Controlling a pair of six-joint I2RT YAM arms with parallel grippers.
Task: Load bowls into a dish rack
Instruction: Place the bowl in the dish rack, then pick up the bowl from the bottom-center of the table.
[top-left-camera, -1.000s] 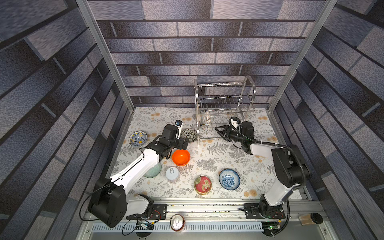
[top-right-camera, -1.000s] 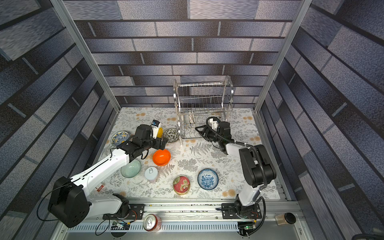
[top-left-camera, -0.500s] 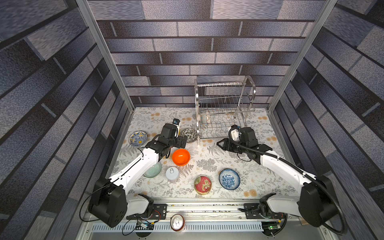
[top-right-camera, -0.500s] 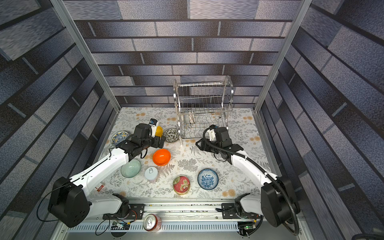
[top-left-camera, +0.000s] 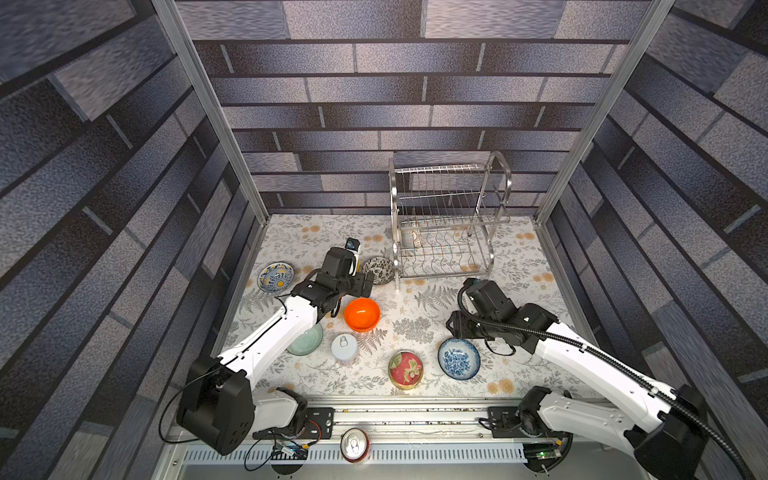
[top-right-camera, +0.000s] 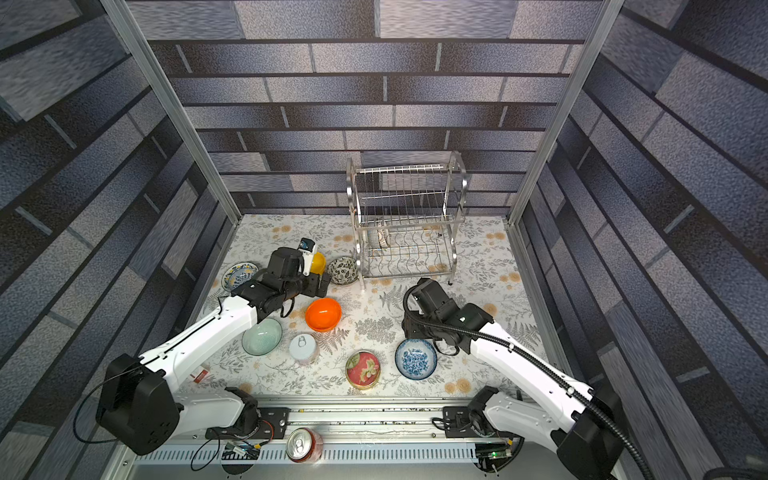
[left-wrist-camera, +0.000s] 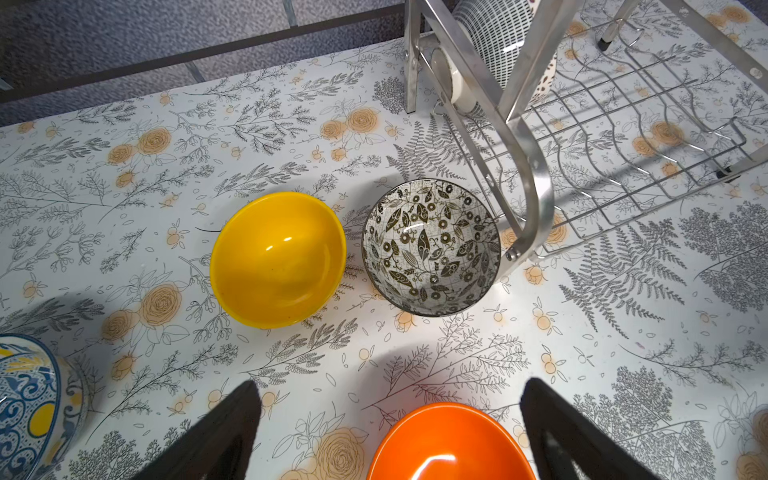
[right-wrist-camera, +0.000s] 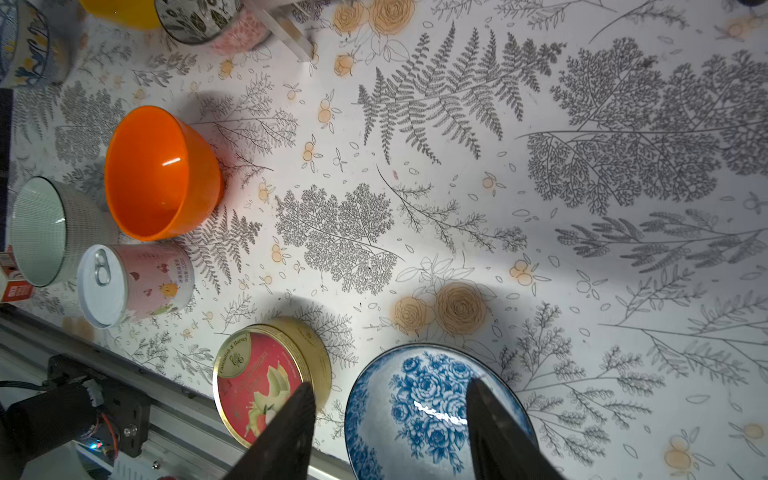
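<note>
The dish rack (top-left-camera: 449, 224) stands at the back with a white lattice bowl (top-left-camera: 410, 237) upright in its lower tier. My left gripper (left-wrist-camera: 390, 415) hangs open over the orange bowl (left-wrist-camera: 449, 444), one finger on each side, touching nothing. Beyond it sit a yellow bowl (left-wrist-camera: 277, 259) and a dark floral bowl (left-wrist-camera: 430, 247) by the rack's leg. My right gripper (right-wrist-camera: 388, 415) is open above the blue floral bowl (right-wrist-camera: 432, 415), its far rim nearest the fingers. A pale green bowl (top-right-camera: 262, 336) and a blue-and-yellow bowl (top-left-camera: 275, 277) lie at the left.
A white pull-tab can (top-left-camera: 345, 347) and a flat red tin (top-left-camera: 405, 368) stand between the orange and blue floral bowls; the tin is close to my right gripper's left finger. A drink can (top-left-camera: 354, 444) sits on the front rail. A small red box (top-right-camera: 199, 376) lies under the left arm.
My right arm has drawn back from the rack's front to above the blue floral bowl, its jaws narrowing slightly. The left arm has barely shifted.
</note>
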